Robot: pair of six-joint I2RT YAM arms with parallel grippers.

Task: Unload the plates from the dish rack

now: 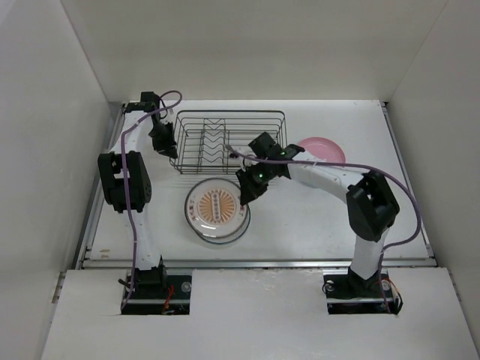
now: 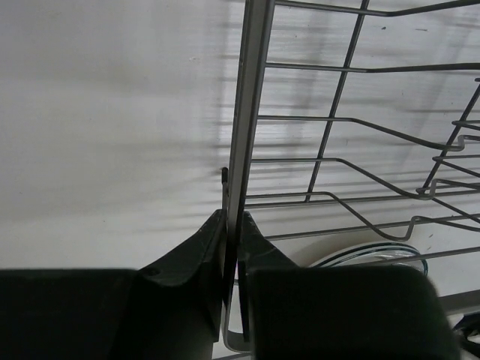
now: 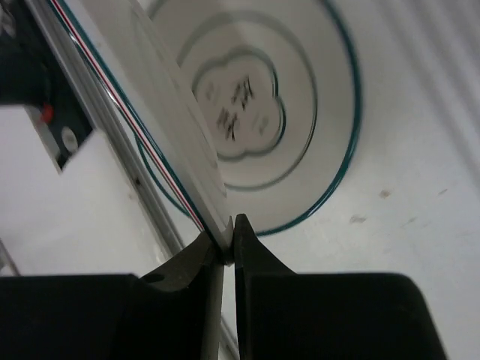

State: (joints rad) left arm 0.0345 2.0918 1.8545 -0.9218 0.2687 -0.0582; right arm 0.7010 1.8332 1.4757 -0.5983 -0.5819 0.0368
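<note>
The dish rack (image 1: 229,141) stands at the back centre with no plate showing in it. My left gripper (image 1: 166,145) is shut on the rack's left rim wire (image 2: 247,112), and in the left wrist view the jaws (image 2: 231,219) pinch that wire. My right gripper (image 1: 244,196) is shut on the rim of the white plate with orange centre (image 1: 216,208). It holds that plate tilted (image 3: 161,97) just over the white plate with thin dark rim and centre mark (image 3: 255,105), with the jaws (image 3: 229,227) on its edge. The pink plate (image 1: 324,149) lies flat at the back right. The other plates are out of view.
White walls enclose the table on the left, back and right. The plate stack sits in front of the rack, and a part of it (image 2: 367,255) shows through the rack wires. The right forearm (image 1: 322,176) crosses in front of the pink plate.
</note>
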